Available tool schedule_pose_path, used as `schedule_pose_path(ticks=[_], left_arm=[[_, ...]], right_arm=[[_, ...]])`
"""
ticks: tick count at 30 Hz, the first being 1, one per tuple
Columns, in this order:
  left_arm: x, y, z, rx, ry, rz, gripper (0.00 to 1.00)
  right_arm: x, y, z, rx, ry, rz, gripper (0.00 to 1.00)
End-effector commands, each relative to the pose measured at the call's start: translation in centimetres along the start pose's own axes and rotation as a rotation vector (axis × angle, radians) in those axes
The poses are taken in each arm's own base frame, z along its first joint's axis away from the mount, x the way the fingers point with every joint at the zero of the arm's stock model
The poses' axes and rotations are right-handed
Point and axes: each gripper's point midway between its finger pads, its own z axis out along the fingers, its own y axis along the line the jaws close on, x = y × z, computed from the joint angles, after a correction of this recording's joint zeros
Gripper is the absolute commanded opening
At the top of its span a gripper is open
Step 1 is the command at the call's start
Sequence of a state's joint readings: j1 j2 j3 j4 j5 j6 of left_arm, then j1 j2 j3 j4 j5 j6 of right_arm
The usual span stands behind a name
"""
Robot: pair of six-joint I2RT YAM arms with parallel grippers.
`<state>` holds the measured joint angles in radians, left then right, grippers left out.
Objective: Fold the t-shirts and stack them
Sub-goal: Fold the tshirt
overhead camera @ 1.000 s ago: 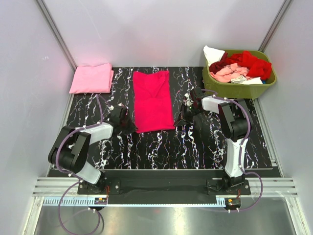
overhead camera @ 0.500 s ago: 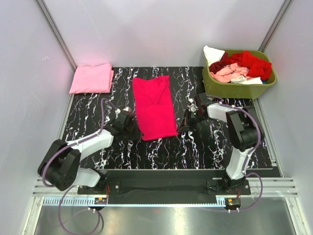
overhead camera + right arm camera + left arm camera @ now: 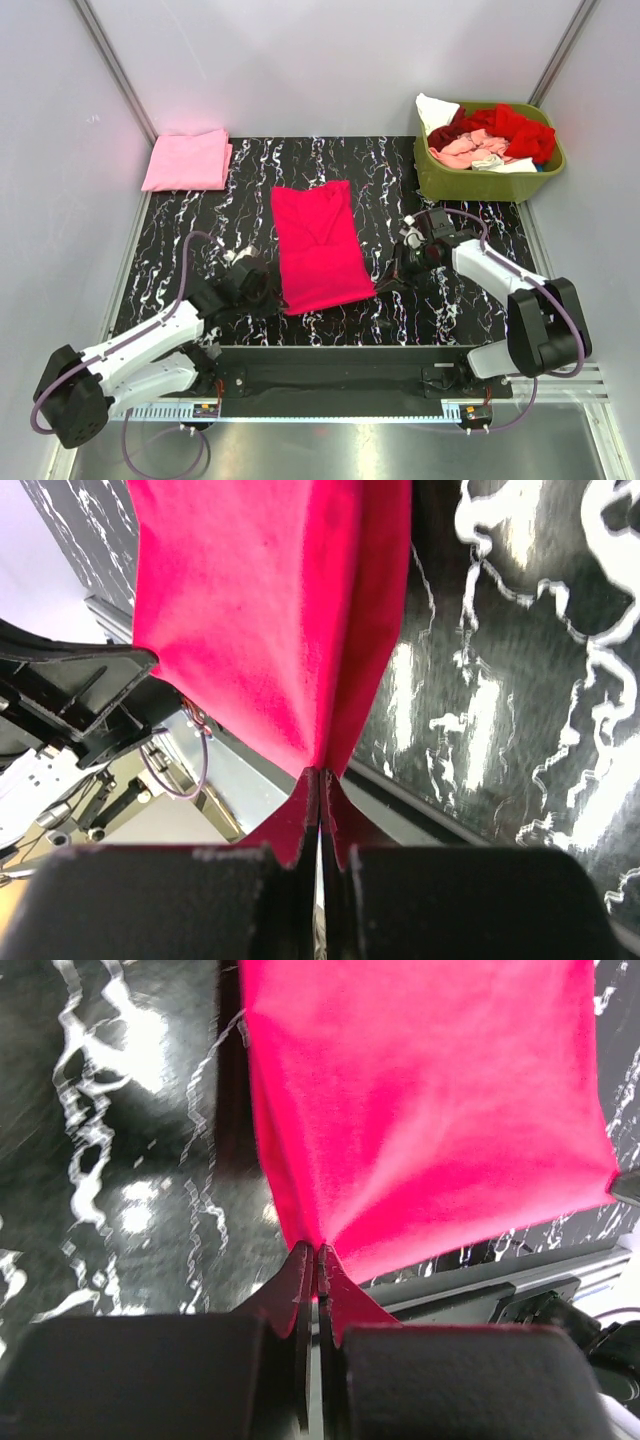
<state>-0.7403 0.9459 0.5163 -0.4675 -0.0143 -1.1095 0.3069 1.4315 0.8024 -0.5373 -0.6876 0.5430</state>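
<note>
A bright magenta-pink t-shirt (image 3: 320, 240) lies as a long folded strip on the black marbled table. My left gripper (image 3: 268, 290) is shut on its near left corner, seen in the left wrist view (image 3: 318, 1250) with the cloth (image 3: 420, 1110) pulled taut. My right gripper (image 3: 392, 277) is shut on its near right corner, seen in the right wrist view (image 3: 320, 773) with the cloth (image 3: 260, 600) stretched ahead. A folded light pink t-shirt (image 3: 187, 159) lies at the far left corner. Red, salmon and white t-shirts (image 3: 490, 135) are piled in the basket.
The olive-green basket (image 3: 480, 182) stands at the far right corner. White walls close the table on three sides. The table's near edge and a metal rail (image 3: 320, 380) run just behind both grippers.
Both grippers have moved toward the near edge, pulling the magenta-pink shirt's near end with them. That end now sits nearer and wider than before.
</note>
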Motion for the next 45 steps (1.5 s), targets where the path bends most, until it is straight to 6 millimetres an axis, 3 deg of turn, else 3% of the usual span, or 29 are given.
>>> schedule_pose_path(ticks=[1, 3, 5, 6, 7, 9, 14, 17, 25, 29, 31, 32, 34, 35, 40, 41, 45], left_arm=[[-1.1, -0.6, -1.7, -0.03, -0.037, -0.035, 0.03], [-1.4, -0.9, -2.4, -0.045, -0.034, -0.024, 0.06], [-2.3, -2.4, -3.3, -0.033, -0.045, -0.01, 0.1], [-2.4, -2.7, -3.2, -0.045, -0.037, 0.011, 0.11], [-3.2, -4.2, -3.8, -0.02, -0.049, 0.016, 0.11], [-3.7, -4.7, -3.7, -0.047, -0.044, 0.04, 0.11], [-7.1, -8.0, -5.3, -0.037, -0.097, 0.061, 0.11], [-9.2, -8.7, -5.1, -0.046, -0.103, 0.058, 0.11], [-13.5, -9.5, -4.0, -0.049, -0.088, 0.051, 0.11], [-15.4, -9.4, -3.1, -0.051, -0.079, 0.035, 0.11], [-16.7, -9.3, -2.7, -0.048, -0.078, 0.025, 0.11], [-17.0, -9.2, -2.5, -0.049, -0.074, 0.022, 0.11], [-18.1, -8.9, -1.9, -0.058, -0.065, 0.019, 0.11], [-18.8, -9.4, -2.0, -0.05, -0.073, 0.021, 0.11], [-21.1, -9.3, -0.8, -0.062, -0.054, 0.019, 0.11], [-21.3, -9.2, -0.3, -0.069, -0.044, 0.019, 0.11], [-23.6, -9.7, 0.1, -0.06, -0.051, 0.024, 0.11]], right_arm=[[-0.2, 1.6, -1.7, 0.009, -0.037, -0.017, 0.0], [-0.7, 2.6, -2.4, 0.005, -0.055, -0.028, 0.0], [-1.8, 3.8, -3.4, 0.012, -0.079, -0.05, 0.0], [-2.2, 4.2, -3.7, 0.017, -0.087, -0.058, 0.0], [-3.0, 5.2, -4.4, 0.019, -0.107, -0.082, 0.0], [-3.8, 5.7, -4.5, 0.028, -0.101, -0.083, 0.0], [-6.8, 8.3, -4.9, 0.01, -0.115, -0.122, 0.0], [-8.9, 9.3, -5.2, 0.015, -0.129, -0.137, 0.0], [-14.4, 12.3, -5.8, -0.011, -0.178, -0.152, 0.0], [-16.9, 12.6, -4.7, -0.008, -0.169, -0.14, 0.0], [-18.2, 13.5, -5.2, -0.02, -0.189, -0.15, 0.0], [-18.9, 13.1, -4.4, -0.013, -0.174, -0.138, 0.0], [-20.0, 14.2, -5.0, -0.024, -0.193, -0.154, 0.0], [-20.6, 13.7, -4.1, -0.016, -0.177, -0.142, 0.0], [-22.9, 15.3, -4.2, -0.048, -0.195, -0.151, 0.0], [-23.5, 14.8, -3.5, -0.043, -0.185, -0.134, 0.0], [-25.5, 15.8, -4.1, -0.06, -0.224, -0.14, 0.0]])
